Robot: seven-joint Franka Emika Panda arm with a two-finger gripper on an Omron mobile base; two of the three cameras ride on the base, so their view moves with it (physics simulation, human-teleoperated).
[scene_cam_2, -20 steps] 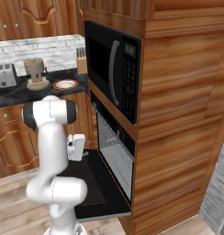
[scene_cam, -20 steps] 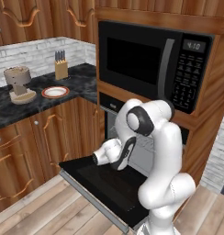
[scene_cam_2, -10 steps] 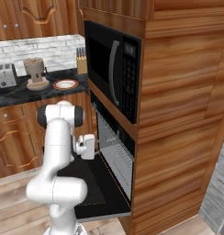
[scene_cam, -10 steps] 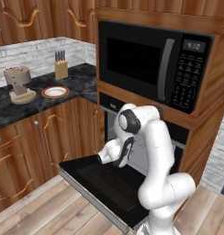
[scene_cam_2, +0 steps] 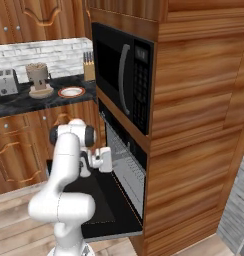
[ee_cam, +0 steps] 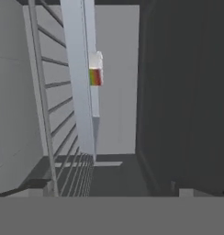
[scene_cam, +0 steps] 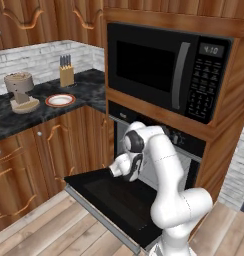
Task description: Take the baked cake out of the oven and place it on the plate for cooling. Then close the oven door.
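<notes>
The oven [scene_cam: 180, 138] stands open, its oven door [scene_cam: 112, 197] dropped flat below my arm. My gripper [scene_cam_2: 108, 160] is at the oven's mouth [scene_cam_2: 125, 166], above the oven door [scene_cam_2: 101, 209], pointing into the cavity, open and holding nothing. The hand view is rolled, so the wire rack [ee_cam: 50, 110] runs upright at the left. Beside it a pale tray [ee_cam: 80, 78] shows edge-on, with the baked cake [ee_cam: 95, 76], a small greenish and reddish piece, lying on it deep inside. The plate [scene_cam: 60, 100], white with a red-orange rim, sits on the dark counter, also seen as the plate [scene_cam_2: 71, 92].
A black microwave [scene_cam: 166, 67] sits right above the oven. On the counter [scene_cam: 41, 107] stand a knife block [scene_cam: 67, 76] and a coffee machine [scene_cam: 22, 91]; a toaster [scene_cam_2: 6, 81] is farther along. Wooden cabinets line the wall below the counter.
The arm has reached forward and the hand has moved from above the open door to the oven's mouth. The jaws stay open.
</notes>
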